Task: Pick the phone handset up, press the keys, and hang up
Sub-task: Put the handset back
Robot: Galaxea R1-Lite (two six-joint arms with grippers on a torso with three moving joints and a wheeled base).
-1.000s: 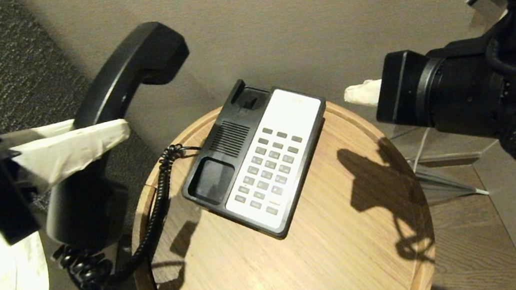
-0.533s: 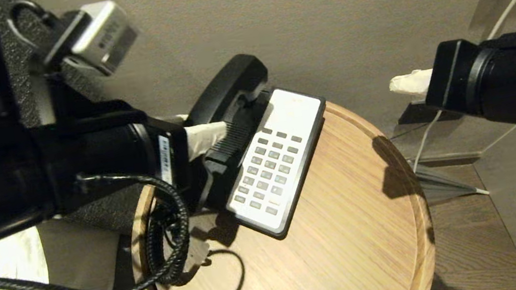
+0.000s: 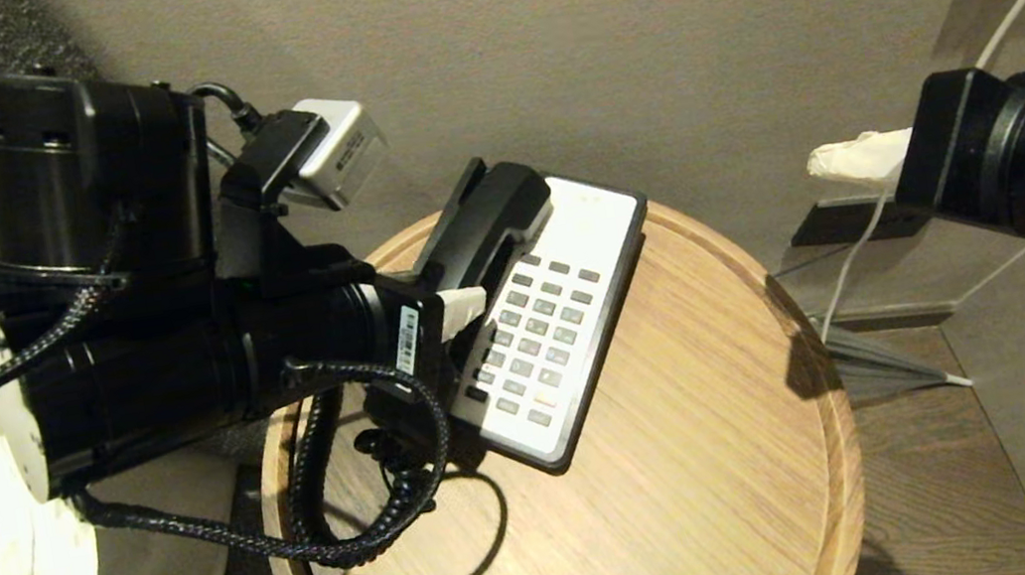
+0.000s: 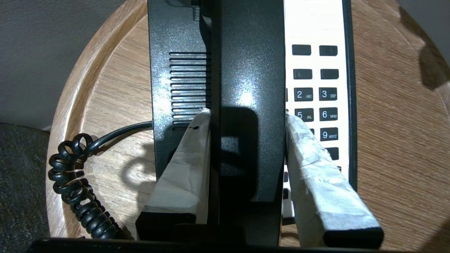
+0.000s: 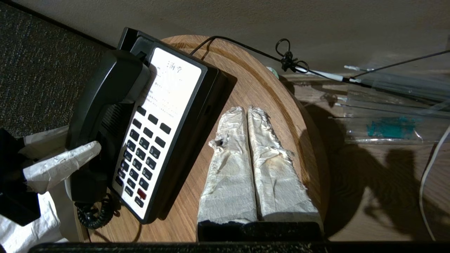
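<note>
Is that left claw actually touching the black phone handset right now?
Touching. In the left wrist view both wrapped fingers of the left gripper press against the phone handset sides, no gap showing.

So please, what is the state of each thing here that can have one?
Glossy black plastic phone handset: lying along the cradle side, gripped at mid-length.
Black-and-white phone base: flat on the round wooden table.
Black coiled cord: slack on the table.
Left gripper: shut on the handset.
Right gripper: shut, empty, off to the right of the phone.
</note>
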